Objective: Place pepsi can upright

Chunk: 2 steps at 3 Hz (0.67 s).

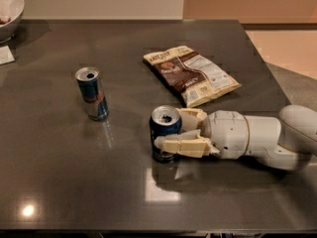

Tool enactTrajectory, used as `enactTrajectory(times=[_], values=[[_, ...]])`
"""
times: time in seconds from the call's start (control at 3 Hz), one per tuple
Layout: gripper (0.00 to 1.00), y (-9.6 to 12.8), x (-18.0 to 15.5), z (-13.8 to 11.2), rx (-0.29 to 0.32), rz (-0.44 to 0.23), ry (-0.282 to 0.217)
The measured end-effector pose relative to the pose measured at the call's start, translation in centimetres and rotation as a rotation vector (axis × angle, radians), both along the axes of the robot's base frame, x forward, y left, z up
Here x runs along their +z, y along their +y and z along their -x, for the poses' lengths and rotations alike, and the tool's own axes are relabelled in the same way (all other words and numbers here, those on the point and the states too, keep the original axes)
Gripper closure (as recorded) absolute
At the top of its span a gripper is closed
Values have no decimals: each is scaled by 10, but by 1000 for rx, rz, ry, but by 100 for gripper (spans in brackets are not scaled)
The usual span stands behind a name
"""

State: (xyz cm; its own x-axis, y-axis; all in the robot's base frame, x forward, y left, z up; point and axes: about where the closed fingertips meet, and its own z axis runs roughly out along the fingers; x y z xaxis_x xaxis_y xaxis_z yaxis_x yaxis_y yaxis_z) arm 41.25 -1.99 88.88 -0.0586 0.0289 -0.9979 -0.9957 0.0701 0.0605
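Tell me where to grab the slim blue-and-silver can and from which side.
Take the slim can around its mid-body, coming in level from the claw's side: it stands upright, and its wall is round and straight. The claw is open around the pepsi can.

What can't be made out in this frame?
Camera view only:
Pepsi can: lower front hidden by the pincer around it, front right of table.
Bowl: cut by top-left corner; contents unclear.
Bag: print too blurred.
Arm: cut by right edge.
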Motion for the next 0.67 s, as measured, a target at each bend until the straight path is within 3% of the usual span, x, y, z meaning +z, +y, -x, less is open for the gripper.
enactTrajectory(times=[0.33, 0.67], values=[[0, 2, 1, 1, 4, 1, -2], [0, 2, 1, 1, 4, 1, -2]])
